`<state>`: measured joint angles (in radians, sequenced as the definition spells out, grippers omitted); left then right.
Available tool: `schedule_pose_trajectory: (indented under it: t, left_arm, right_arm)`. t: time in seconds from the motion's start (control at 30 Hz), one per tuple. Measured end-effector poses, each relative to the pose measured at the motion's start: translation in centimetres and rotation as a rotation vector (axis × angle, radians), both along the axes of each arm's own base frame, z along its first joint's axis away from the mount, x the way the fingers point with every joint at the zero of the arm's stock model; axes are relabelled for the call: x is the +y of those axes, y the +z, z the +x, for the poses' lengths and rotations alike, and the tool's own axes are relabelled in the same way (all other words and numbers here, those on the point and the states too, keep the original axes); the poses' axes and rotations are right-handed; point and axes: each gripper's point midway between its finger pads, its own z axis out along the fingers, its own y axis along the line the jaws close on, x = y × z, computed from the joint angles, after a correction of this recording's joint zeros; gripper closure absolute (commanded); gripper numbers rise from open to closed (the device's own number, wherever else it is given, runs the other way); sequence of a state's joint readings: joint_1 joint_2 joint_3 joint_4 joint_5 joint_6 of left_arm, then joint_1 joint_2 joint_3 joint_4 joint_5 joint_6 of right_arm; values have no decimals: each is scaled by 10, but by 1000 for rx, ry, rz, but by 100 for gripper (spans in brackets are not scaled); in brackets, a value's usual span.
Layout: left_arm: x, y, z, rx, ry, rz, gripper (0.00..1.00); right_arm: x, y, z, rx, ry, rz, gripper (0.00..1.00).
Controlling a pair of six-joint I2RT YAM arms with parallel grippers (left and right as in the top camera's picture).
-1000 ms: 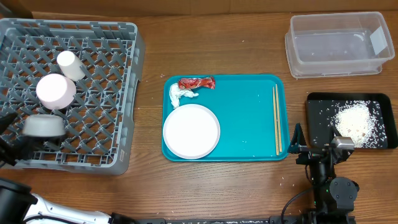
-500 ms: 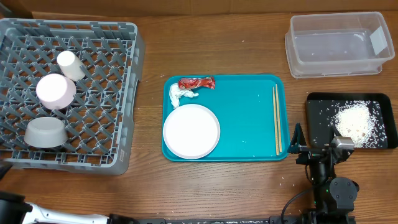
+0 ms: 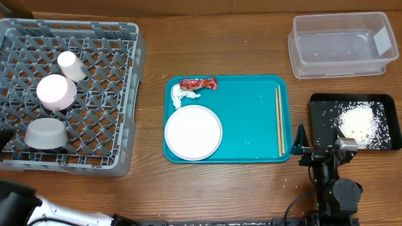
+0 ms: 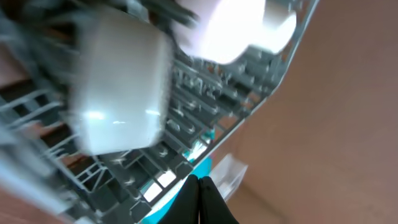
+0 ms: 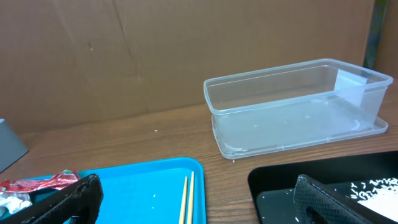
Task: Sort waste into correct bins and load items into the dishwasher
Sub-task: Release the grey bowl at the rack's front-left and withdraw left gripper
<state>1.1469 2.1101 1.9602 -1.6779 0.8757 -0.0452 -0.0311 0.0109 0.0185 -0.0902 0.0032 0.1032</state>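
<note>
wooden table [image 3: 239,50]; right end effector [image 5: 196,188] spread, left end effector [image 4: 200,190] pressed together. next: adjust grey bowl in the rack.

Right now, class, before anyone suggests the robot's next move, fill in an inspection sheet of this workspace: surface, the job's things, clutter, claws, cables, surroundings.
Surface: brown wooden table.
Job's things: white cup, pink cup and grey-green bowl sit in the dish rack. The small white plate, tissue wad and red wrapper lie on the teal tray. The clear tub holds no waste.
Clutter: chopsticks at the teal tray's right side; black tray with a pile of white grains.
Claws: right claw open, holding nothing; left claw blurred beside the rack, shut.
Cables: one black cable by the right arm's base.
Surroundings: cardboard wall behind the table.
</note>
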Motion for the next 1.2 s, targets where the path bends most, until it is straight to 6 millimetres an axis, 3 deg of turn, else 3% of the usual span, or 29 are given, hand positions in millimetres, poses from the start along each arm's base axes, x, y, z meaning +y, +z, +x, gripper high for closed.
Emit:
schedule_pose_trajectory:
  t: [0.23, 0.33, 0.5, 0.7, 1.03, 1.2]
  left_arm:
    - [-58, -18, 59, 76, -284, 164, 96]
    - [-62, -32, 63, 185, -323, 244, 96]
    - [-40, -56, 35, 510, -283, 399, 96]
    - [-8, -62, 2, 743, -187, 514, 96]
    - [9, -60, -33, 869, -97, 491, 96]
    - [4, -58, -32, 801, -61, 405, 96]
  right_arm:
    - [0, 0, 0, 1, 0, 0, 0]
    - [0, 0, 0, 1, 0, 0, 0]
    - [0, 0, 0, 0, 0, 0, 0]
    - [0, 0, 0, 0, 0, 1, 0]
    - [0, 0, 0, 0, 0, 0, 0]
    - [0, 0, 0, 1, 0, 0, 0]
